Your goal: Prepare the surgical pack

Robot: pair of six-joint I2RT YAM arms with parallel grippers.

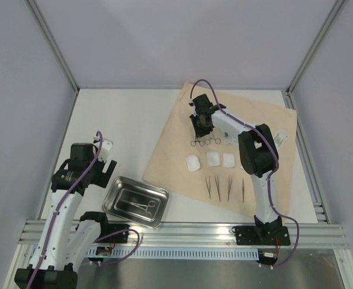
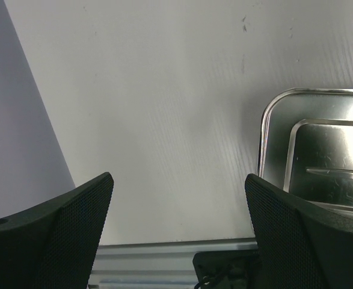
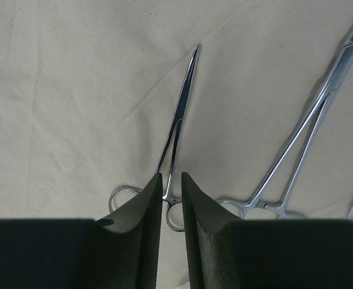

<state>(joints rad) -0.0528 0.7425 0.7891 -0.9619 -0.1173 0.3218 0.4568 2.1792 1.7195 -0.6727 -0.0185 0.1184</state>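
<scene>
The tan wrap sheet [image 1: 170,150] lies spread on the right half of the table. Two steel clamps lie on it side by side. My right gripper [image 3: 171,176] is down over the left clamp [image 3: 179,114], its jaws a narrow gap apart and straddling the shanks just above the finger rings. The second clamp [image 3: 308,126] lies free to the right. Three white gauze pads [image 1: 213,159] and several tweezers [image 1: 217,186] lie nearer on the sheet. The steel tray [image 1: 113,201] sits at front left with one instrument [image 1: 145,206] inside. My left gripper [image 2: 179,180] hangs wide open and empty left of the tray [image 2: 266,132].
Small clear packets [image 1: 229,138] lie on the sheet beside the right arm, another [image 1: 281,137] near its right edge. An aluminium rail [image 1: 182,232] runs along the near table edge. Grey walls and frame posts close in the back and sides.
</scene>
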